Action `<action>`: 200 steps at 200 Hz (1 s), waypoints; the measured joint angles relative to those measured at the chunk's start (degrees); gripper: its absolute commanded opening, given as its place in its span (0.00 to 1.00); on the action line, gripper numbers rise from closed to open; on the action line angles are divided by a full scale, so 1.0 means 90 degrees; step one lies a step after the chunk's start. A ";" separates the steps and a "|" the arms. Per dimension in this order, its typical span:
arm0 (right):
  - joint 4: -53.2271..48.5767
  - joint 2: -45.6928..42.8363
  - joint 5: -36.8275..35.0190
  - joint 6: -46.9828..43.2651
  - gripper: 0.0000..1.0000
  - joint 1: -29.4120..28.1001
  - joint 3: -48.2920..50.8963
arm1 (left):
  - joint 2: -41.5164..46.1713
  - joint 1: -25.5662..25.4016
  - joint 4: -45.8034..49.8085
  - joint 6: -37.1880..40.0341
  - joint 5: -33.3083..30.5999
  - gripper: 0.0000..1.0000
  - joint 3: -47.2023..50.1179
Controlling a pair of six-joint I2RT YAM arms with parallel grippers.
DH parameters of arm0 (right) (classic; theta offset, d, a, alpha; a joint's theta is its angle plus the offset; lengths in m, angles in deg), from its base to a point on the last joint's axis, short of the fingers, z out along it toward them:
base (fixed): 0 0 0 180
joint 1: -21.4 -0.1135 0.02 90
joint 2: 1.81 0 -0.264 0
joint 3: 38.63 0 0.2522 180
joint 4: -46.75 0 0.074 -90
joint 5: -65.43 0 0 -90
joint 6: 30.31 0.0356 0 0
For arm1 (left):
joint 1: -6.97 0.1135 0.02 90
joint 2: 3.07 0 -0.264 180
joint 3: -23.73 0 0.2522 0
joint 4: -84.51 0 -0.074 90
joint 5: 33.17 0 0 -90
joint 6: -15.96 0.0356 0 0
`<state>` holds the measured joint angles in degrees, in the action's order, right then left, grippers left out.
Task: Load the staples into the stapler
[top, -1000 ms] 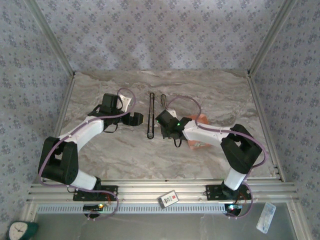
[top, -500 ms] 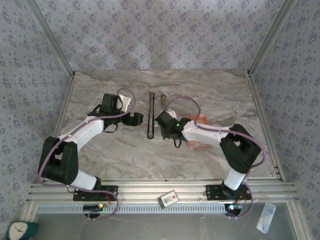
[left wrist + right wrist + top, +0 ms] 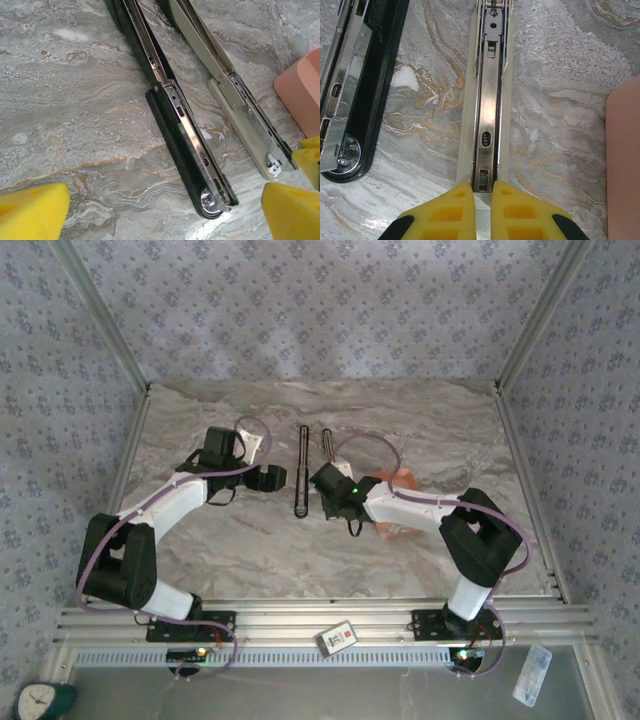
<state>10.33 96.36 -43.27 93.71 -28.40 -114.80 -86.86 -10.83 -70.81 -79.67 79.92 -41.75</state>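
Note:
Two staplers lie opened flat side by side: a black stapler [image 3: 302,475] [image 3: 185,135] [image 3: 365,85] and a white stapler [image 3: 326,452] [image 3: 235,95] [image 3: 490,100] with its metal staple channel facing up. My right gripper [image 3: 331,502] [image 3: 482,212] [image 3: 309,155] is shut on a silver strip of staples [image 3: 482,222], its tip at the near end of the white stapler's channel. To the left of the black stapler's near end, my left gripper [image 3: 275,477] [image 3: 165,220] is open, with nothing between its yellow fingers [image 3: 30,210].
A pink box [image 3: 402,502] [image 3: 300,90] [image 3: 624,160] sits just right of the white stapler, under the right arm. A small card [image 3: 338,637] lies on the aluminium rail at the near edge. Patterned walls close in the marble table [image 3: 420,420].
The right gripper has stayed in place with the staples. The left arm and both staplers have stayed still.

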 measured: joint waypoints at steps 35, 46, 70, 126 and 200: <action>0.0049 0.0000 -0.0005 0.0000 0.10 0.0000 0.0075 | 0.0000 0.0000 0.0000 0.0000 0.0000 0.98 0.0000; 0.0049 0.0000 -0.0002 0.0000 0.10 0.0000 0.0083 | 0.0000 0.0000 0.0000 0.0000 0.0000 0.98 0.0000; 0.0053 0.0000 -0.0002 0.0000 0.10 0.0000 0.0085 | 0.0002 0.0000 0.0000 0.0000 0.0000 0.98 0.0000; 0.0068 0.0000 -0.0002 0.0000 0.10 0.0000 0.0085 | 0.0002 0.0000 0.0000 0.0000 0.0000 0.98 0.0000; 0.0277 0.0002 -0.0044 -0.0005 0.10 0.0066 0.0085 | 0.0002 0.0000 0.0000 0.0002 0.0000 0.98 0.0000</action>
<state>12.82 96.38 -43.66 93.67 -27.81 -114.04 -86.84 -10.83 -70.81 -79.65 79.92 -41.75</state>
